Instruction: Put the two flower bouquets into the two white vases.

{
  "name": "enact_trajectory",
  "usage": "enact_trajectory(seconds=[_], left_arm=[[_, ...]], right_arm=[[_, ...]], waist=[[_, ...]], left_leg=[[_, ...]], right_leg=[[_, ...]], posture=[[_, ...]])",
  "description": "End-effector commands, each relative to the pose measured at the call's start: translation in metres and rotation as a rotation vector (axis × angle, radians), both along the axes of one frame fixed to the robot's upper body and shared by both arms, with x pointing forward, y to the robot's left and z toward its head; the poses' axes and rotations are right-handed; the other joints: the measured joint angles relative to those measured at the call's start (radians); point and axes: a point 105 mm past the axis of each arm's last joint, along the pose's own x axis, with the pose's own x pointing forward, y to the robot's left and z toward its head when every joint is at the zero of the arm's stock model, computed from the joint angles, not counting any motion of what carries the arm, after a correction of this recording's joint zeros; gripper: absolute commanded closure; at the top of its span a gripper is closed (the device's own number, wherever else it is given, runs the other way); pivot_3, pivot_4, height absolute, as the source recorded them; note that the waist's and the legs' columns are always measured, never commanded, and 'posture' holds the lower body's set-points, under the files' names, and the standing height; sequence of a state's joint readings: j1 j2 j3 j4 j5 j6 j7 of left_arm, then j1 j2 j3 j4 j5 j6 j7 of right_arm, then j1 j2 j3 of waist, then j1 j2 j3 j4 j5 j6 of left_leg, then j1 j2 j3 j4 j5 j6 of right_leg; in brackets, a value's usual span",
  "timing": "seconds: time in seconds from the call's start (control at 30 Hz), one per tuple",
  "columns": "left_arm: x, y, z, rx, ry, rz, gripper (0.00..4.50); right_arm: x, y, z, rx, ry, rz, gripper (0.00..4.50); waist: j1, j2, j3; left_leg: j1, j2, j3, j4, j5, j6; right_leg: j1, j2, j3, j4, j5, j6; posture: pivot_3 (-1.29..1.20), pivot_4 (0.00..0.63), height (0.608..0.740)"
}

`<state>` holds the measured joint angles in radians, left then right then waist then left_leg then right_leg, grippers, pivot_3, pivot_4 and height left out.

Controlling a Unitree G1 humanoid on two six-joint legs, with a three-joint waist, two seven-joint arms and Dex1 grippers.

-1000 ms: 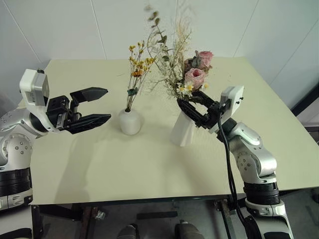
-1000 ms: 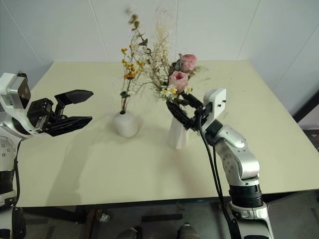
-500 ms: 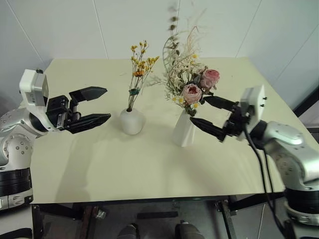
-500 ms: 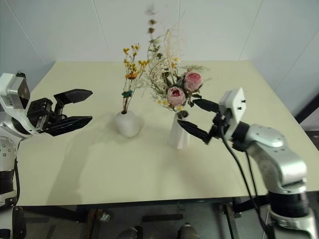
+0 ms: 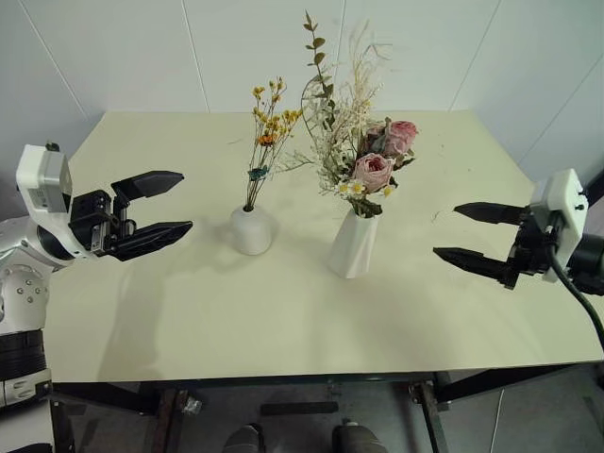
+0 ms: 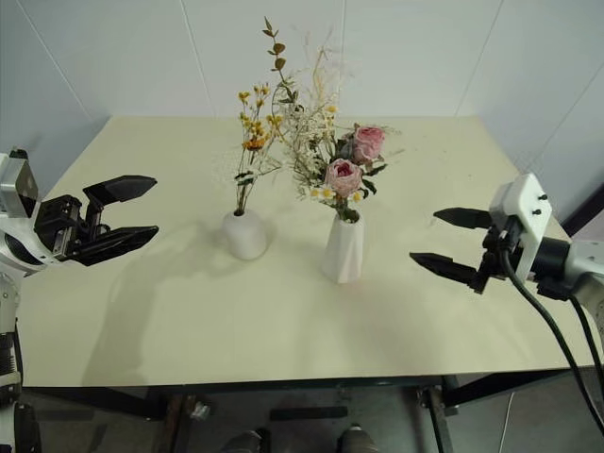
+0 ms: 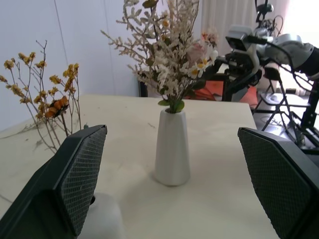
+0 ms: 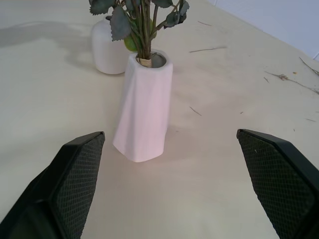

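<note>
- 2 bouquets, 2 white vases, all standing near the middle of the table [image 5: 189,321].
- The thin yellow-orange sprig bunch [image 5: 265,132] stands in the short round vase [image 5: 251,231], centre-left of the frame; the fuller rose bunch [image 5: 363,151] stands in the taller tapered vase [image 5: 353,244] just right of it.
- Both bunches look light and brittle — dried stems that would shed or snap if squeezed hard. Best taken low on the stems, just above the vase mouth, never at the blooms.
- The vases look like smooth matte ceramic: stiff, breakable, and the tall 1 seems easy to tip with that top-heavy bunch in it.
- Left gripper [image 5: 160,212], at the left edge, has its jaws spread wide with nothing between them.
- Right gripper [image 5: 477,236], at the right edge — jaws likewise wide apart and empty, well clear of the tall vase.
- A few loose twigs [image 8: 209,49] lie on the table.
</note>
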<state>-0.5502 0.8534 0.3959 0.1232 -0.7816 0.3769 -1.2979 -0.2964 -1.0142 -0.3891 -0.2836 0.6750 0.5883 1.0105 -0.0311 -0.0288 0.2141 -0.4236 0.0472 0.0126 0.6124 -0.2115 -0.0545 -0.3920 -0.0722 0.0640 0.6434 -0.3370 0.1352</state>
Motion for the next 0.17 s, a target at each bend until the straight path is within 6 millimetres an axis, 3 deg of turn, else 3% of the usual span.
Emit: enact_trajectory(seconds=[0.03, 0.17], left_arm=[[-0.0033, 0.0172, 0.0057, 0.049, -0.046, 0.069, 0.0], [0.0006, 0.0151, 0.0122, 0.048, -0.078, 0.063, 0.0]], right_arm=[[-0.012, -0.0005, 0.0117, -0.014, -0.053, 0.0, 0.02], [-0.0062, -0.0015, 0.017, -0.003, -0.08, -0.004, 0.02]], waist=[[0.0, 0.0, 0.0], [0.0, 0.0, 0.0]], left_leg=[[0.0, 0.0, 0.0, 0.0, 0.0, 0.0], [0.0, 0.0, 0.0, 0.0, 0.0, 0.0]], right_leg=[[0.0, 0.0, 0.0, 0.0, 0.0, 0.0], [0.0, 0.0, 0.0, 0.0, 0.0, 0.0]], posture=[[0.0, 0.15, 0.74], [0.0, 0.15, 0.74]])
